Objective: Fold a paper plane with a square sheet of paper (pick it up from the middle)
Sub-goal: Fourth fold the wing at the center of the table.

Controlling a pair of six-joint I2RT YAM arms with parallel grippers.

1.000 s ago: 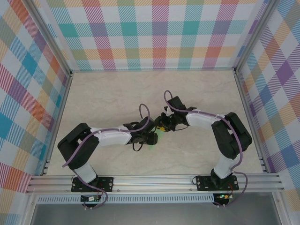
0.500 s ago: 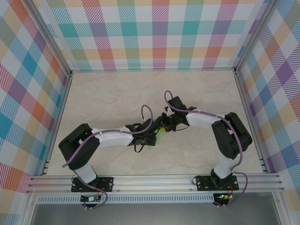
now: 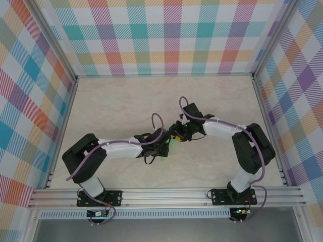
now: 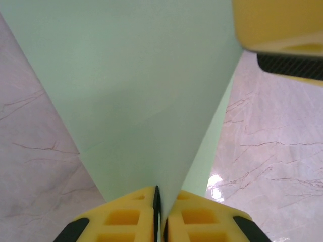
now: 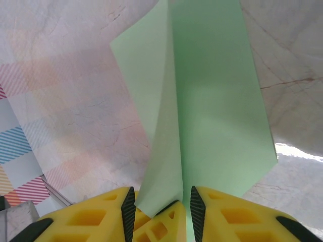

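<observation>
As you scan left to right, you find: left gripper (image 4: 157,194), at narrow end of paper (image 4: 136,91), jaws pinched flat on it; right gripper (image 5: 160,199), at paper's same end, jaws slightly apart, folded edge lying between them, ungripped.

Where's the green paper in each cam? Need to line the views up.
Top external: green paper, a small sliver in the middle of the marbled tabletop.
Left wrist: green paper, wide at the top and narrowing down into the left gripper, which is shut on it.
Right wrist: green paper runs from top centre down between the parted fingers of the right gripper.
Shared landmark: the marbled tabletop around the paper.
</observation>
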